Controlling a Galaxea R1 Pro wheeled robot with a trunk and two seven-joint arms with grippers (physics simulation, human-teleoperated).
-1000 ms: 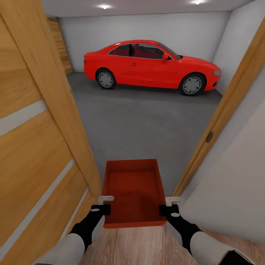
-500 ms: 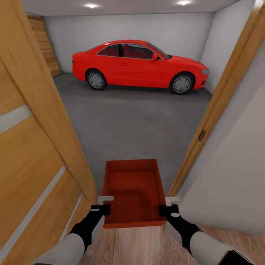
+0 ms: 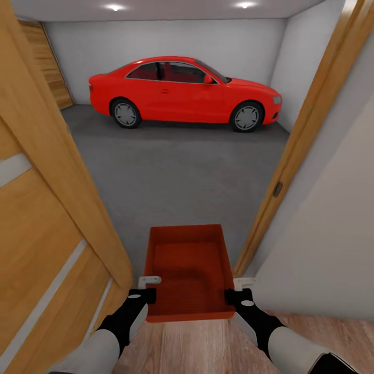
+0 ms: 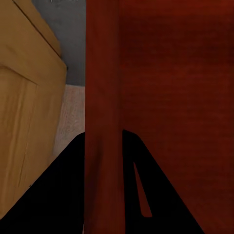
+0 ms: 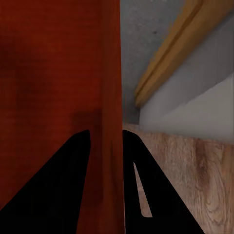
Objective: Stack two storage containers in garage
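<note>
Black fingers of the left gripper [image 3: 147, 287] pinch the left side wall of an orange-red storage container [image 3: 189, 270], one finger on each face of the thin wall; the left wrist view shows that wall [image 4: 102, 122] running straight up between the two dark fingers [image 4: 53, 195]. The right gripper [image 3: 236, 289] clamps the opposite side wall the same way, and the right wrist view has the wall [image 5: 105, 97] squeezed between its fingers [image 5: 58, 185]. Both grips sit near the container's near end. The box is open-topped with nothing inside, held level in front of the robot between both arms, its long axis pointing forward into a doorway.

Under the near end of the container lies light wood-plank floor [image 3: 208, 348]; its far end reaches over the dark grey concrete floor [image 3: 182, 171] of the garage. An oak door [image 3: 47, 228] with pale frosted strips stands open on the left, just beside the left arm. On the right rises the oak door frame [image 3: 291, 161], with a white wall [image 3: 332, 239] near the right arm. Well beyond the container, a red car [image 3: 182, 93] is parked side-on against the pale grey back wall [image 3: 156, 41], and two ceiling lights [image 3: 114, 7] glow above it. A wooden panel [image 3: 47, 67] stands in the garage's far left corner.
</note>
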